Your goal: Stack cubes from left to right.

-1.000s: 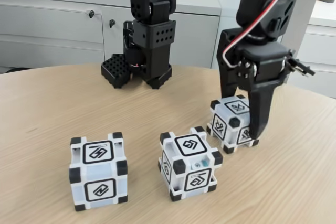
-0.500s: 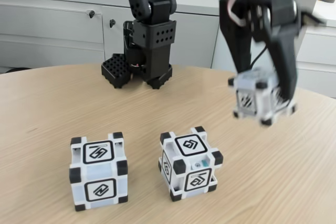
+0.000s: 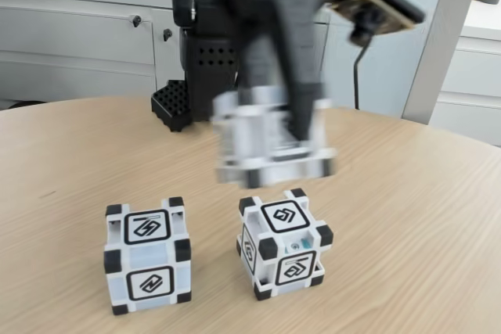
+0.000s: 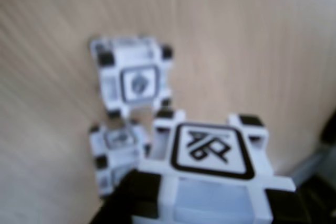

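Note:
In the fixed view my gripper (image 3: 275,127) is shut on a blurred white cube (image 3: 270,146) with black corners. It hangs in the air just above the middle cube (image 3: 283,244) and slightly to its left. Further left another cube (image 3: 147,256) stands alone on the wooden table (image 3: 407,256). In the wrist view the held cube (image 4: 210,153) fills the lower foreground, glyph face up, with a dark finger (image 4: 128,200) at its lower left. Two cubes lie on the table below it, one apart (image 4: 134,77), one partly covered by the held cube (image 4: 116,150).
The arm's black base (image 3: 210,68) and a perforated black foot (image 3: 172,105) stand at the table's far edge. White cabinets (image 3: 78,37) run behind. The wrist camera board (image 3: 376,9) juts out to the right. Bare tabletop lies right of the middle cube.
The gripper lifted the rightmost cube off the table and carried it left, from the right side to above the middle cube. The two other cubes have not moved.

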Controlling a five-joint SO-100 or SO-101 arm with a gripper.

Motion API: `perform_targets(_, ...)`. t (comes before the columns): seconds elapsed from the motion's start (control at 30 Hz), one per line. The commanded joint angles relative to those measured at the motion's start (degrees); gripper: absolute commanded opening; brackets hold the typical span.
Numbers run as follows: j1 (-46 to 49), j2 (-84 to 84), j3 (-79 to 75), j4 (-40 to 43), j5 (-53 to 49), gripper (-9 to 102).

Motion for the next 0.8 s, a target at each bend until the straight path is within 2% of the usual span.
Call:
perform_targets(0.0,4.9,1.2,-0.4,1.2,-2.0,0)
perform_targets(0.13,8.4,1.2,-0.4,9.1,-2.8,0)
perform_targets(0.23,10.5,1.2,-1.0,11.6,-2.5,0)
perform_targets(0.53,16.8,0.7,-1.0,11.5,-5.7,0)
perform_targets(0.77,18.2,-7.0,-1.4,11.0,-6.2,0)
